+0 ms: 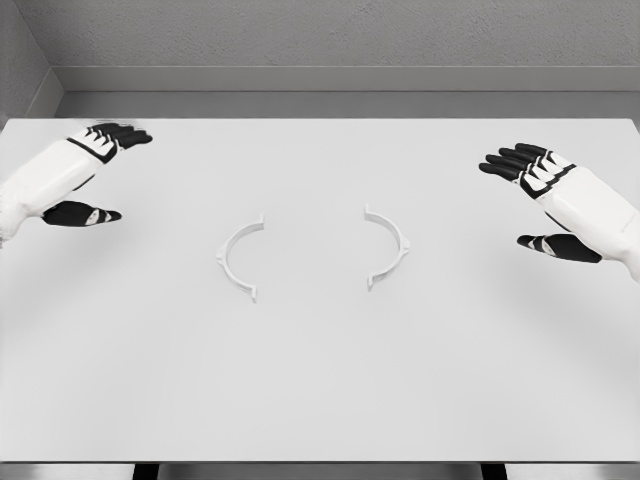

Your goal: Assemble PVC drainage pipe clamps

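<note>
While both hands, left hand and right hand, are held wide and empty, the clamp halves, left half and right half, are best brought together squarely.

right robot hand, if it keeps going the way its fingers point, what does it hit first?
Probably nothing close: the open right robot hand points left across the white table, seemingly passing behind the right white curved plastic clamp half. Depth is unclear, so it could clip that piece.

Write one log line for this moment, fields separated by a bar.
left hand open | right hand open | left half, right half apart on table | nothing grasped
</note>
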You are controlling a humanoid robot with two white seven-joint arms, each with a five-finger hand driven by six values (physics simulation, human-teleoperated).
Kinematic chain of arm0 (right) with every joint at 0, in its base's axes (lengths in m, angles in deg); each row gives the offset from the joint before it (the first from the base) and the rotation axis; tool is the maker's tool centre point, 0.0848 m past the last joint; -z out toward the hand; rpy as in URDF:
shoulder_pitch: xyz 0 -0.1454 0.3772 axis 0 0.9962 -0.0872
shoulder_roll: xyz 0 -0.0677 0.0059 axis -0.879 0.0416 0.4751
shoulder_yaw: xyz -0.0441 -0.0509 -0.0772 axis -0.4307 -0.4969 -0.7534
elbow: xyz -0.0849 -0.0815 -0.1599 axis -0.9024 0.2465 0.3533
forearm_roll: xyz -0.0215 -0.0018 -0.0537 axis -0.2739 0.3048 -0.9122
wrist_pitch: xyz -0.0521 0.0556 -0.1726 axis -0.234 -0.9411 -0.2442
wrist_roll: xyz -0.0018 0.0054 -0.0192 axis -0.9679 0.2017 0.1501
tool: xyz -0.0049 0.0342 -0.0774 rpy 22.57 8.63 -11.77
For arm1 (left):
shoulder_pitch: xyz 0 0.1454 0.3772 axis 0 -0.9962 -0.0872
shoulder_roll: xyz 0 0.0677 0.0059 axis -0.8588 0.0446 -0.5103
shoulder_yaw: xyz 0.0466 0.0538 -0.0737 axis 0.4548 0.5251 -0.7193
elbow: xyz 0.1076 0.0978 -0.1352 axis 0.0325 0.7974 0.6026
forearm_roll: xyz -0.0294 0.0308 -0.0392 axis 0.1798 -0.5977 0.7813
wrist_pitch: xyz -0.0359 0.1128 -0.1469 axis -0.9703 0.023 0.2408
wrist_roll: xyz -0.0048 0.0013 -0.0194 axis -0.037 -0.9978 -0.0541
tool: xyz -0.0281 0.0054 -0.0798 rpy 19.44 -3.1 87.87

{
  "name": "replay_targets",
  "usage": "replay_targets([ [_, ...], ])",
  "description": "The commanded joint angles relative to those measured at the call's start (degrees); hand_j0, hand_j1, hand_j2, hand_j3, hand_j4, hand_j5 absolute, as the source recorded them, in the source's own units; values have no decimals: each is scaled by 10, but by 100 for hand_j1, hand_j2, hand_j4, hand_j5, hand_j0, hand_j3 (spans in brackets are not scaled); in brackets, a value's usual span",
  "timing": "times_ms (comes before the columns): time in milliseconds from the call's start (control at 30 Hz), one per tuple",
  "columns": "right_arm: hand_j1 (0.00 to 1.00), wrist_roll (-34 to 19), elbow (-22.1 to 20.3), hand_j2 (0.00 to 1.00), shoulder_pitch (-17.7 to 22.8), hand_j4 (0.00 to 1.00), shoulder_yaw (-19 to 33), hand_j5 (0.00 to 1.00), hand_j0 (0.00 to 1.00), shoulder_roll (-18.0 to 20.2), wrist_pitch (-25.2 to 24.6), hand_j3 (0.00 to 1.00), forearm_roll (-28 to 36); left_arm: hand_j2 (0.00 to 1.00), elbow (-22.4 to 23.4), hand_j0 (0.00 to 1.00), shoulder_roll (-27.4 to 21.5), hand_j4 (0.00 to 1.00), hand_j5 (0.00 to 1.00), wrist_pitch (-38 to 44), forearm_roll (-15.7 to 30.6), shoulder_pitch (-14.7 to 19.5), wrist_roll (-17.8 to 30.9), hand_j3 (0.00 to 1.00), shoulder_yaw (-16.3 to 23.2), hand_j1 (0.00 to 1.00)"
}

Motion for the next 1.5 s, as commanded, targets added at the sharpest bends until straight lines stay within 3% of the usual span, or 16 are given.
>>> replay_targets([
  [0,100,0,0,100,0,100,-1,100,100,0,-1,100,6,100,-8,100,8,100,100,-1,-1,-2,0,100,17,100],
  [100,100,0,7,100,-1,100,-9,100,100,0,-1,100,5,100,-12,100,7,100,100,-1,-1,-11,0,100,18,100],
  [167,100,-3,19,100,-47,100,-59,100,100,-9,-1,100,-23,100,-12,100,9,100,100,-1,0,-11,0,100,23,100],
  [267,100,-61,57,100,-113,100,-97,100,100,-62,-1,100,-101,100,-10,100,17,100,100,-1,-1,-10,0,100,35,100],
  [433,100,-111,160,100,-198,100,-163,100,100,-125,-1,100,-147,100,-5,100,26,100,100,-1,-11,-10,0,100,57,100],
  [567,100,-142,208,100,-219,100,-171,100,100,-154,-1,100,-154,100,-4,100,43,100,100,-1,-9,-2,0,100,73,100],
  [800,100,-143,250,100,-243,100,-189,100,100,-162,-1,100,-155,100,-7,100,60,100,100,-1,-9,7,-1,100,87,100],
  [1467,100,-156,257,100,-256,100,-191,100,100,-196,-1,100,-167,100,50,100,81,100,100,-1,-11,38,0,100,112,100],
])
